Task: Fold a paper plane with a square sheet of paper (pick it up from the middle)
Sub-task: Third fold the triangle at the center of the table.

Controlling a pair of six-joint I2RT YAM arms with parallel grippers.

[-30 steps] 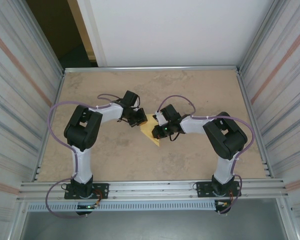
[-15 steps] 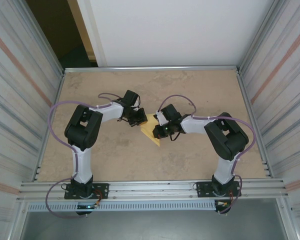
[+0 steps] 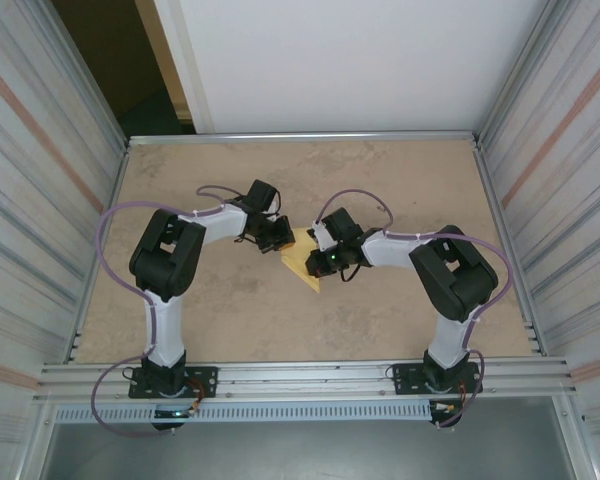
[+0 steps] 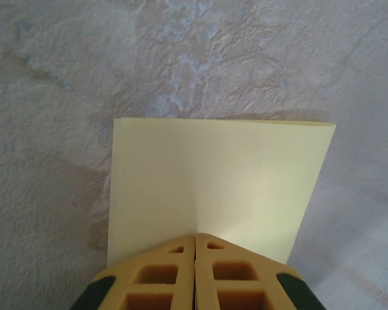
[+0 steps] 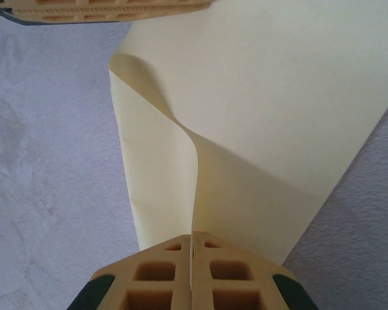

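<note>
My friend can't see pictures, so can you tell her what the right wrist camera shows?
The right gripper is pinched shut on the near edge of the pale yellow paper, which rises in a soft curve over the mottled grey table. At the top, the left gripper holds the paper's far edge.

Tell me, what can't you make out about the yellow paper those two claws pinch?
- Top view: the left gripper and right gripper cover most of the paper; its folds are too small to read.
- Left wrist view: the left gripper hides its near edge.
- Right wrist view: the frame cuts off its right side.
</note>
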